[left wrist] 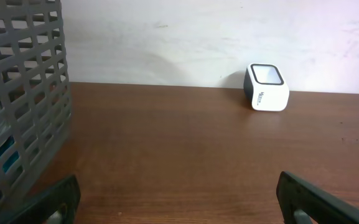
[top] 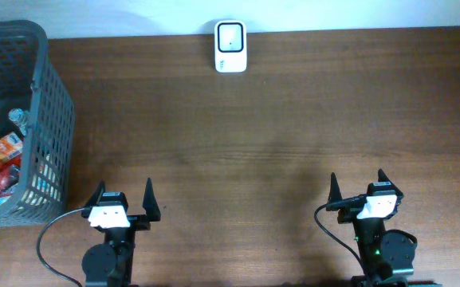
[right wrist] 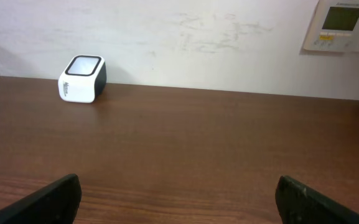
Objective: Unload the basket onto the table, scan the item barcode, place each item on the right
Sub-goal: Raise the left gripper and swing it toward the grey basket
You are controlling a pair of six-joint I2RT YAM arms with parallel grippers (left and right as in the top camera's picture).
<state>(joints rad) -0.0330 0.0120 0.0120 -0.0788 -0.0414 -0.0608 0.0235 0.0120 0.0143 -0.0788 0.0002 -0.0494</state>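
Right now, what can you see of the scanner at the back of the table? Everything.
The scanner is a small white box with rounded corners, plastic by the look of it. It has a dark-rimmed window sloping across its top and a dark band on its side. The small lettering on the white front face is too small to read. It stands upright on the brown wooden table at the far edge, close to the pale wall. Whether it touches the wall is unclear. Nothing else touches it.

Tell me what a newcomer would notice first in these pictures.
The grey mesh basket at the left edge of the table, with colourful packets inside. Then the white scanner alone at the far edge, centre. The left gripper and right gripper stand open at the near edge.
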